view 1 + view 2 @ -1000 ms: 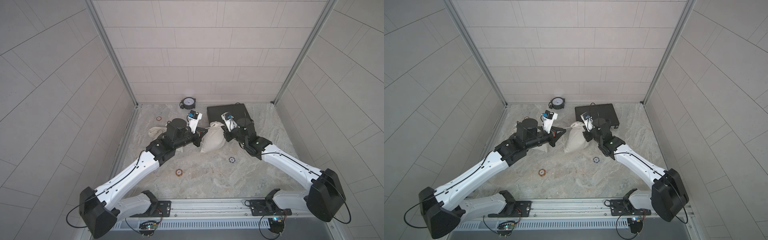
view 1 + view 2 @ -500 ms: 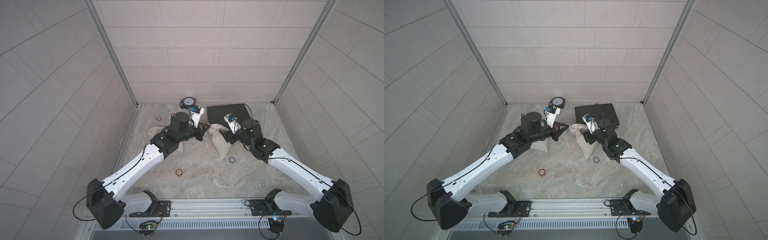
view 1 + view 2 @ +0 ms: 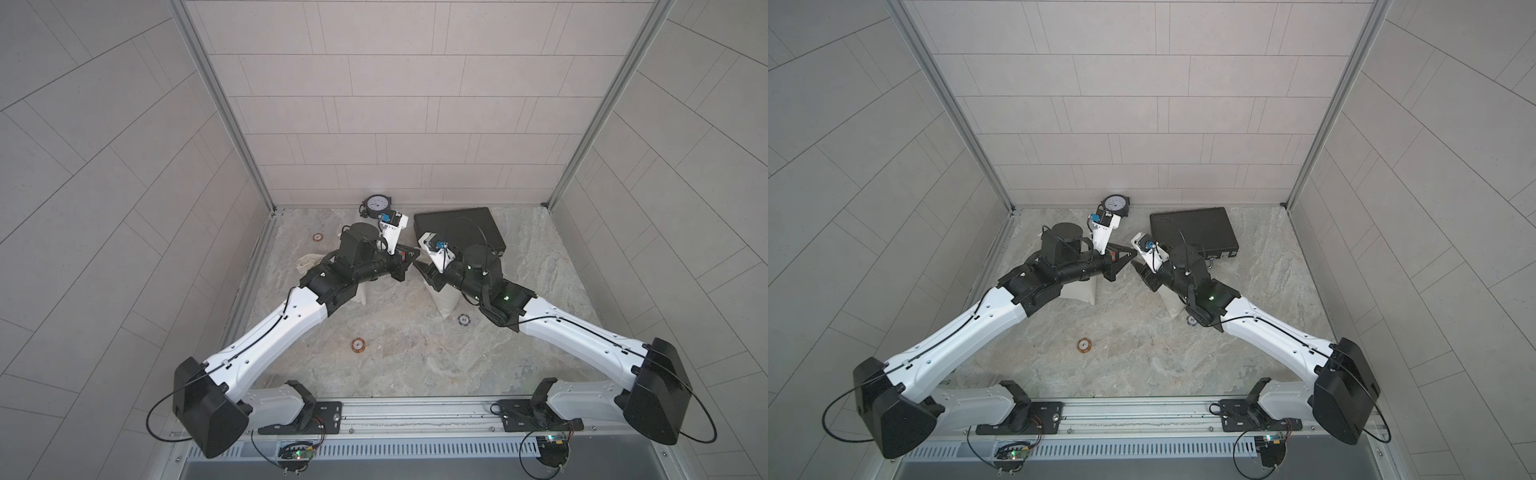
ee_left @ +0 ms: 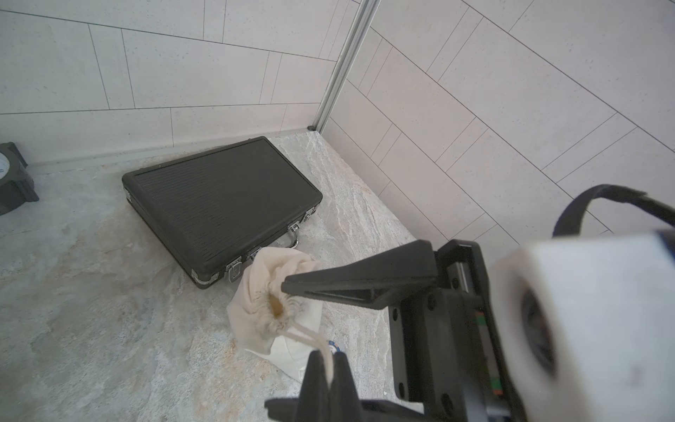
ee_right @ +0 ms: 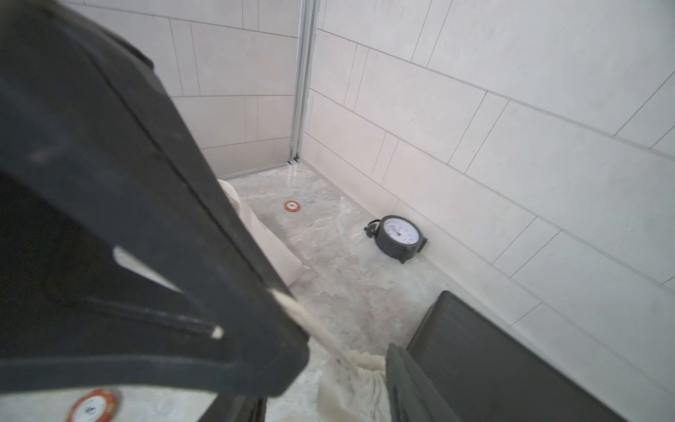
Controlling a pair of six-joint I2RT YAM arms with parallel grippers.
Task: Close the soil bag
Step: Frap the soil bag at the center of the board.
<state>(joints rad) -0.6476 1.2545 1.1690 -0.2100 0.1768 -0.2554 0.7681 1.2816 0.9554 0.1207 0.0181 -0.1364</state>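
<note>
- soil bag [image 4: 255, 292] sits on the tabletop [image 4: 91, 310] just beside the black case [image 4: 222, 204], under the right arm; its mouth is tipped toward the left arm
- mouth is gathered but not shut; a small brown gap [image 4: 276, 307] shows in the puckers; judged mostly cinched, final tightening left
- left gripper [image 4: 330, 360]: jaws pressed together, pinching the drawstring [image 4: 305, 334]; the cord runs from the mouth to the jaws with little slack
- right gripper [image 3: 424, 272]: jaws spread, standing about the top of the bag, one fingertip at the gathered mouth; no clamp on the cloth that I can see
- step in hand, as judged: pull the cord to close the gap while the bag is braced
- do it well: right jaws should close on the neck just below the puckers, on cloth only, clear of the cord; otherwise the bag likely drags after the pull
- left should draw straight along the cord's line, away from the mouth, steadily; a jerk could tip the bag and spill soil
- stop once the brown gap is gone; the two grippers are very near each other, so mind a clash
</note>
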